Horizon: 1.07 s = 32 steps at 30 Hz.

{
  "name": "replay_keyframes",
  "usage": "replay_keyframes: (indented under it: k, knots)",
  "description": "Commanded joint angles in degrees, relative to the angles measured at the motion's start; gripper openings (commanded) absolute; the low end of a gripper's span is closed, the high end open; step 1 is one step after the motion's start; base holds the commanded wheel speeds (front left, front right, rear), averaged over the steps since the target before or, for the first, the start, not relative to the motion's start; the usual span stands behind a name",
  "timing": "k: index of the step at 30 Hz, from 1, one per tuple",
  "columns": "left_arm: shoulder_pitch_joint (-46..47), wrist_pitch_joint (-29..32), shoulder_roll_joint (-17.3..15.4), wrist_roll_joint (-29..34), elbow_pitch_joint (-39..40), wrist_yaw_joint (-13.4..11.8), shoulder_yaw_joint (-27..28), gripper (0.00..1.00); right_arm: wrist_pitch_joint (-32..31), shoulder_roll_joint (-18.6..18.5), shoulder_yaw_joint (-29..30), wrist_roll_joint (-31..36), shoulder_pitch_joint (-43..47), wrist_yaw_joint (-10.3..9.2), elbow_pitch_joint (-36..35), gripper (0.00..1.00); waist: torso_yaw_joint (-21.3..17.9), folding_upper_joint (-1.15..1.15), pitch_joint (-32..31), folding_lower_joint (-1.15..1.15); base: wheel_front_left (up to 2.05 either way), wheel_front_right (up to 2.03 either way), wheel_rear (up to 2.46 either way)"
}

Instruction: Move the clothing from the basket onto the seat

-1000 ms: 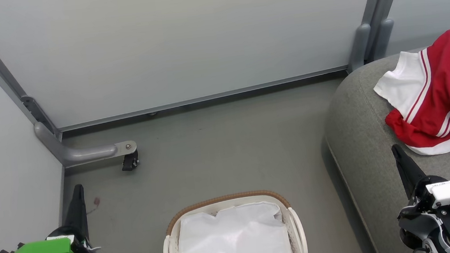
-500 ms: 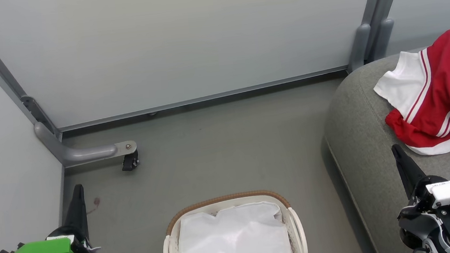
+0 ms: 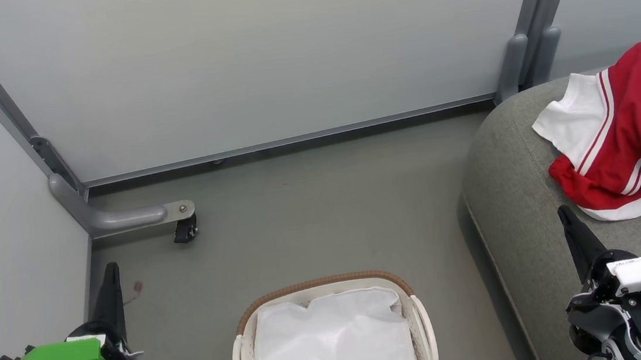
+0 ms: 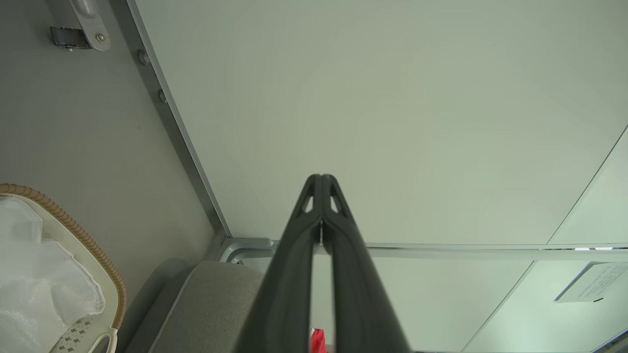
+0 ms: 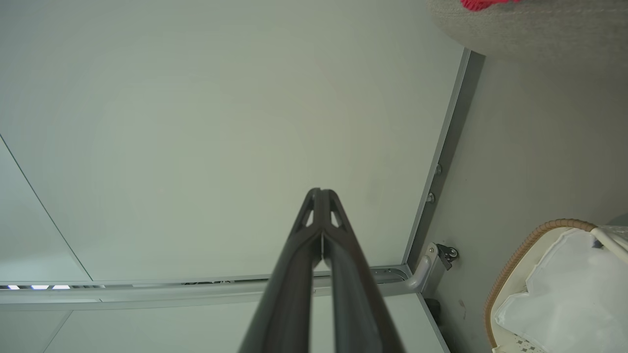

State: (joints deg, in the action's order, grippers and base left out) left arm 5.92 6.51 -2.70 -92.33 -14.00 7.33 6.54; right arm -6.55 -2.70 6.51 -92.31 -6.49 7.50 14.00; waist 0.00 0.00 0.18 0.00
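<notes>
The clothing (image 3: 627,133) is seen heaped on the seat (image 3: 510,197), near its far left corner. A liner (image 3: 336,343) is seen in the basket (image 3: 323,281). The left pincer (image 3: 110,269) and right pincer (image 3: 563,212) are pressed closed, nothing held.

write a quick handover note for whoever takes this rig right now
Left tool: shut, holding nothing, at the lower left of the head view.
Right tool: shut, holding nothing, at the lower right, over the seat's near part.
Clothing: red, lying crumpled on the grey seat.
Basket: on the floor between the arms; inside, the white liner shows; its near end is cut off.
Done: the clothing looks moved across.
Left: check the basket's hidden near end; otherwise probably nothing.
</notes>
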Motion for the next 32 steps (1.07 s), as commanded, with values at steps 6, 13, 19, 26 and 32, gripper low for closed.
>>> replay_keyframes:
  k: [6,13,19,26,32]
  knots:
    - [0.56,0.24,-0.34,-0.18,0.09,0.31,0.12,0.0,-0.18,-0.34,0.11,-0.2,0.62,-0.02,-0.18,0.0,0.0,0.0,0.0,0.0,0.0,0.0,0.0]
    - [0.56,0.24,-0.34,-0.19,0.09,0.3,0.12,0.0,-0.18,-0.34,0.11,-0.2,0.62,-0.02,-0.18,0.0,0.0,0.0,0.0,0.0,0.0,0.0,0.0]
    - [0.56,0.24,-0.34,-0.19,0.1,0.3,0.11,0.0,-0.18,-0.34,0.1,-0.2,0.62,-0.02,-0.18,0.0,0.0,0.0,0.0,0.0,0.0,0.0,0.0]
    - [0.56,0.23,-0.34,-0.19,0.1,0.3,0.11,0.0,-0.17,-0.34,0.1,-0.2,0.62,-0.02,-0.18,0.0,0.0,0.0,0.0,0.0,0.0,0.0,0.0]
    - [0.56,0.23,-0.34,-0.19,0.1,0.3,0.11,0.0,-0.17,-0.34,0.1,-0.2,0.63,-0.02,-0.17,0.0,0.0,0.0,0.0,0.0,0.0,0.0,0.0]
